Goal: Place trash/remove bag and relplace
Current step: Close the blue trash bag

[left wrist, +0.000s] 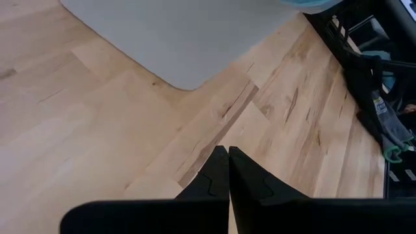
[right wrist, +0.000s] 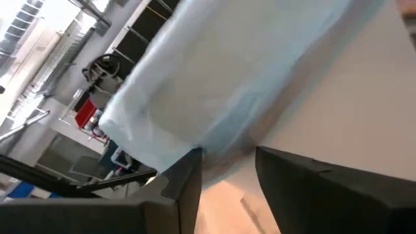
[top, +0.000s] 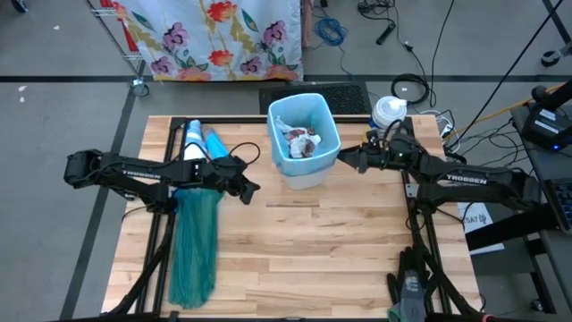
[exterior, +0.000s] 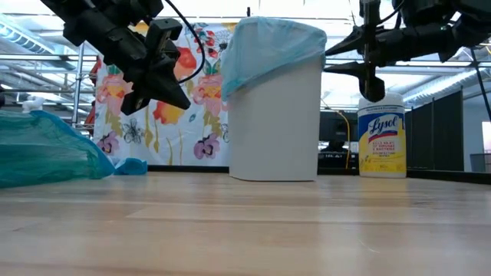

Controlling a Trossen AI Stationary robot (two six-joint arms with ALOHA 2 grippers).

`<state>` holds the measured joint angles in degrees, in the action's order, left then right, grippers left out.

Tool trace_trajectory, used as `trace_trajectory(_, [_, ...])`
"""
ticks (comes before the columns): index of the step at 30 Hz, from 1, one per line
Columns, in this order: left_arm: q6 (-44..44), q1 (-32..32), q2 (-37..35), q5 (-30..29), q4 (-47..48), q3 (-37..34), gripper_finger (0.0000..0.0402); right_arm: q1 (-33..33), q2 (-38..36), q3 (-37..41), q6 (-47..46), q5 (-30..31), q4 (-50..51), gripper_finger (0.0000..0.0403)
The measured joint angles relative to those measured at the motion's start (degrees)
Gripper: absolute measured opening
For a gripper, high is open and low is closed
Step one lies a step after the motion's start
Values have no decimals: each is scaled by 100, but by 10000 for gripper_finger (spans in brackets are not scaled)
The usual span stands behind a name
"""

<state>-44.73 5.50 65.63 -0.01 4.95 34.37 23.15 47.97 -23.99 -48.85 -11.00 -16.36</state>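
Trash point(top: 302, 141) sits in the lined bin point(top: 308, 174); open right gripper point(top: 343, 159) nears the bag point(top: 284, 114) at three o'clock, left gripper point(top: 253, 189) pinched empty; removal pending.

The right gripper point(right wrist: 227, 172) fills the near part of the view, its two dark fingers point(right wrist: 185, 185) parted with a clear gap between them. Just past the fingertips hangs the bag point(right wrist: 214, 84) — pale blue, crinkly, folded down over the outside of the white bin point(right wrist: 364, 97). One finger's tip sits right at the bag's lower hem; contact cannot be told. Through the gap shows a strip of the wooden bench point(right wrist: 224, 205). Beyond the bag stands a metal rack point(right wrist: 39, 39) in the room.
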Motion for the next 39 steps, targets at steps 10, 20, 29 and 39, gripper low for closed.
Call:
trace_trajectory(10, [0,0,0,0,0,-2,0,-406,91,0,235,509,-153,123])
trace_trajectory(20, [2,-2,0,0,0,-2,0,-415,-10,0,622,457,-323,6])
trace_trajectory(29, [5,-2,0,1,0,-2,0,-419,-714,0,472,159,-580,0])
trace_trajectory(39, [9,0,0,0,0,-2,0,-419,-780,-33,213,-261,-838,0])
